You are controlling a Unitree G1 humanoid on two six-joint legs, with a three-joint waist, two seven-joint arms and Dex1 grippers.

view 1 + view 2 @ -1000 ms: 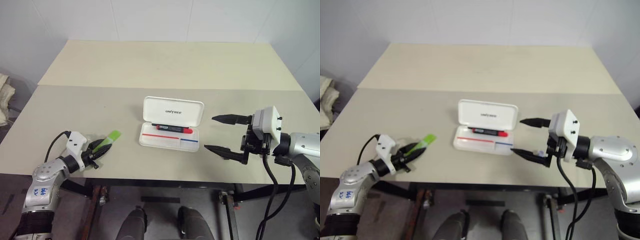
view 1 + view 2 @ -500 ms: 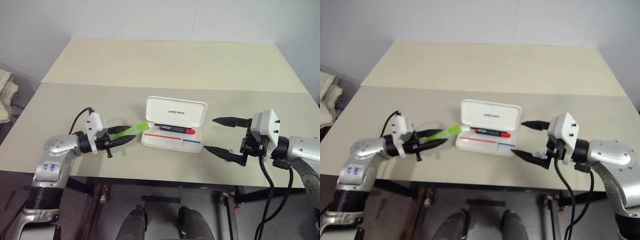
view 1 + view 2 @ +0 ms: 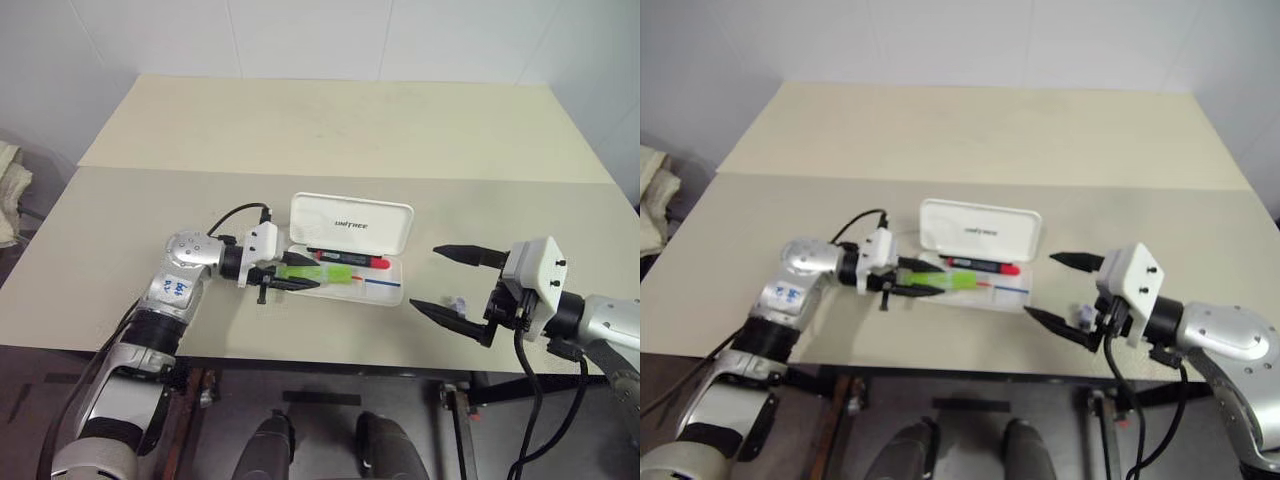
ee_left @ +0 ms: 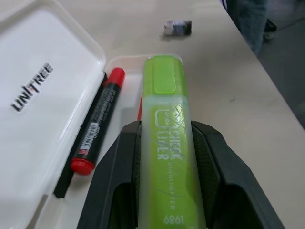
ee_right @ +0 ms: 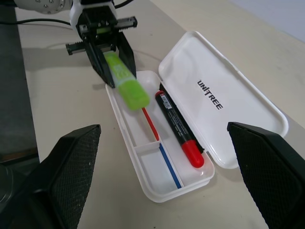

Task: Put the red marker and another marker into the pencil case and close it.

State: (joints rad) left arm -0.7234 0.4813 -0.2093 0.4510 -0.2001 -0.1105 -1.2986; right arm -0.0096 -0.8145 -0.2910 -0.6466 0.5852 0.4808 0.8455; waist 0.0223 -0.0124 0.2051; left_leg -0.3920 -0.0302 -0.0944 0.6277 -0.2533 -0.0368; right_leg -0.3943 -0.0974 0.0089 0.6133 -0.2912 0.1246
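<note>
The white pencil case (image 3: 399,291) lies open at the table's middle, lid (image 3: 350,222) up at the back. The red marker (image 3: 345,257) lies in the tray along the hinge side, red cap toward the right. My left gripper (image 3: 300,277) is shut on the light green marker (image 3: 322,272) and holds it about level, its bright end out over the tray's left part. In the left wrist view the green marker (image 4: 167,138) sits between both fingers beside the red marker (image 4: 97,126). My right gripper (image 3: 425,277) hangs open to the right of the case, holding nothing.
A small dark purplish stub (image 3: 458,301) lies on the table under the right gripper, near the front edge. The tray has a divider and a red and blue line (image 5: 157,136). A second beige table (image 3: 340,120) adjoins at the back.
My left arm has swung right, carrying the green marker from the table's left side to over the case's tray. The right gripper has stayed open and almost still.
</note>
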